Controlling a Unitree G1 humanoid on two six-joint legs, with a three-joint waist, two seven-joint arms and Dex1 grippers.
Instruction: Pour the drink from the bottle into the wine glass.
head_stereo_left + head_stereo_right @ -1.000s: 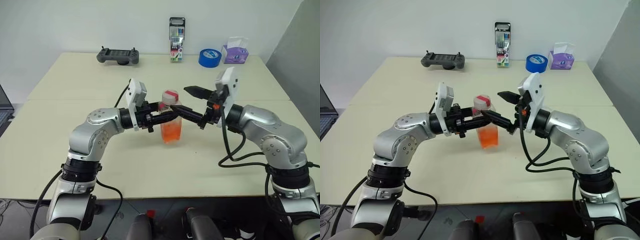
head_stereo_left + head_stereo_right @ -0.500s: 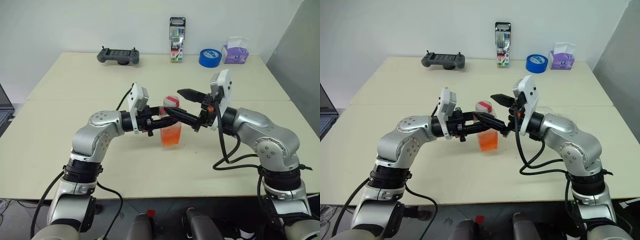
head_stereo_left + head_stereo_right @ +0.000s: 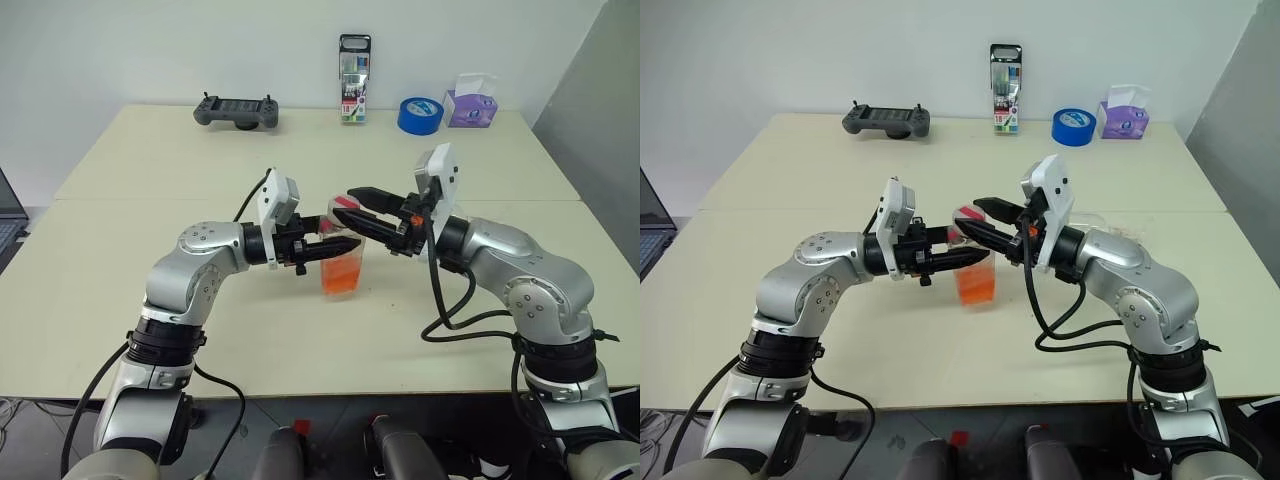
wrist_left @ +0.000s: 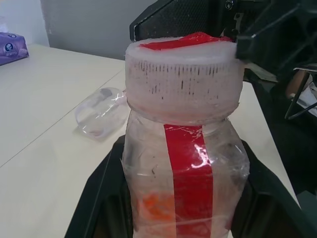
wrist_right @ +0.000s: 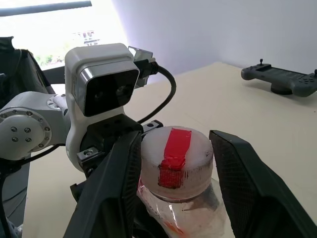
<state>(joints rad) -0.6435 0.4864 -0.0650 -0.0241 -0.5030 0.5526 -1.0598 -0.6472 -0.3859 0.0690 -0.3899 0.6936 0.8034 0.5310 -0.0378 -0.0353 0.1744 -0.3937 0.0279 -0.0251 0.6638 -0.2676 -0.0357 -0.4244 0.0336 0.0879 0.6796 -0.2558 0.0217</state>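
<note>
The small clear plastic bottle (image 3: pixel 342 262) with red label strip, holding translucent orange-red drink (image 3: pixel 341 275), is held up above mid-table (image 3: pixel 200 330). The left claw (image 3: pixel 335 244) is clamped around its body. The right claw (image 5: pixel 171 178) straddles its whitish cap (image 5: pixel 177 156), fingers (image 5: pixel 237 173) just beside it, contact unclear.

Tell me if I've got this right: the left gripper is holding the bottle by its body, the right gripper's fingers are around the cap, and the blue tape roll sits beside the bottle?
Not quite: the blue tape roll sits at the far edge of the table, next to the purple tissue pack, as the left eye view shows. The rest holds: the left gripper holds the bottle, and the right gripper straddles the cap.
</note>
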